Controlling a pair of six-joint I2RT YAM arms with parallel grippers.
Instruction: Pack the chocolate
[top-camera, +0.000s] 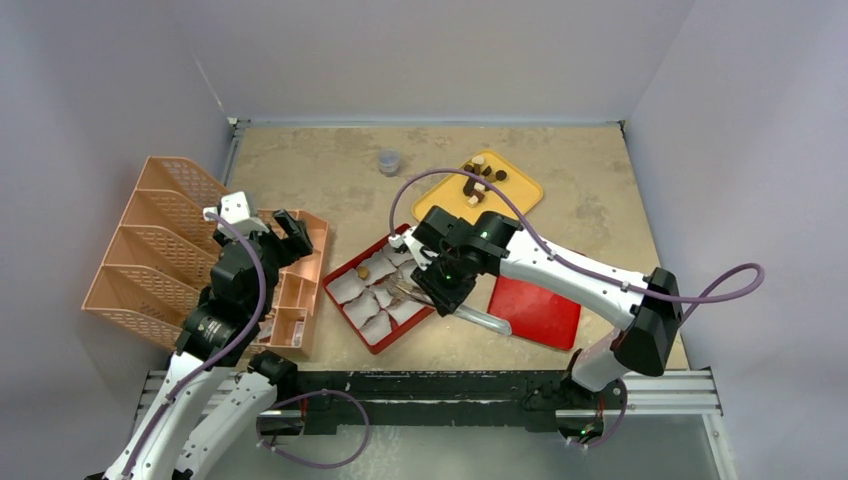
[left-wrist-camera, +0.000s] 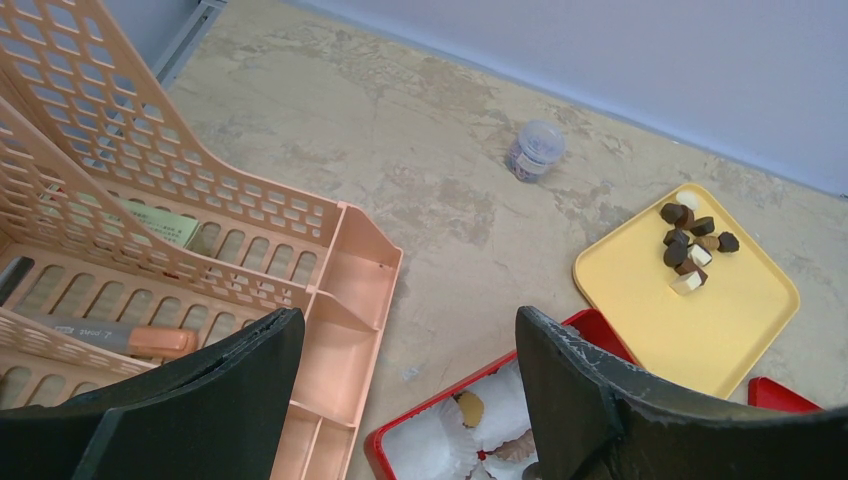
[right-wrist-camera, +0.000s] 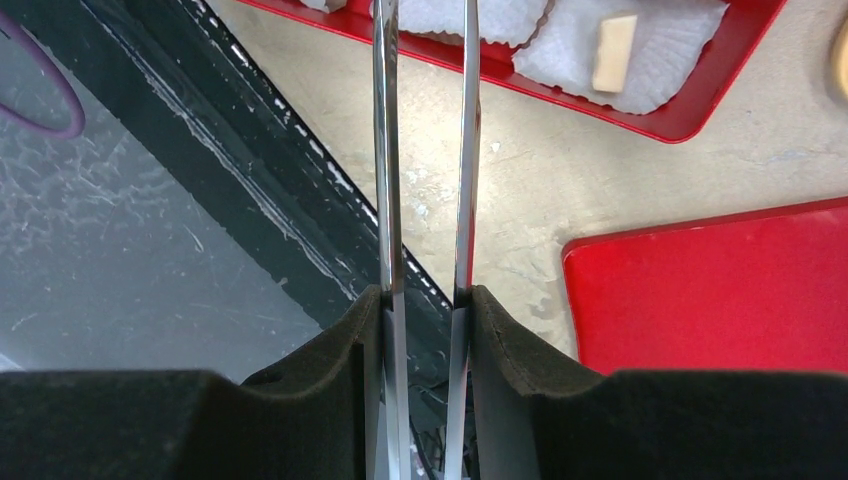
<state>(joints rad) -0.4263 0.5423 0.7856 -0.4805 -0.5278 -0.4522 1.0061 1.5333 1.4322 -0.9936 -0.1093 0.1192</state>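
to the left of the red box sits a peach desk organiser. its slatted dividers fan away from the box, and a row of small open compartments faces it. the left gripper hovers over the organiser's end nearest the box, its fingers spread wide with nothing between them.

the red box lies slantwise on the table and is lined with white crinkled paper cups. one brown piece rests in a cup at the box's left corner. the right wrist camera shows a cream piece in another cup beside a box corner. behind the box, toward the back wall, stands a small lidded jar.

the right gripper hangs over the box's right edge, its pads pressed together on a pair of metal tongs. the two blades run side by side with a narrow gap. their tips reach over the box, i think, but they run out of view, so i cannot tell whether they hold anything.

behind and to the right of the box lies a yellow tray. most of the chocolate is there, a small cluster of dark, light brown and cream bits near the tray's far corner. just right of the box a flat red lid lies on the table.
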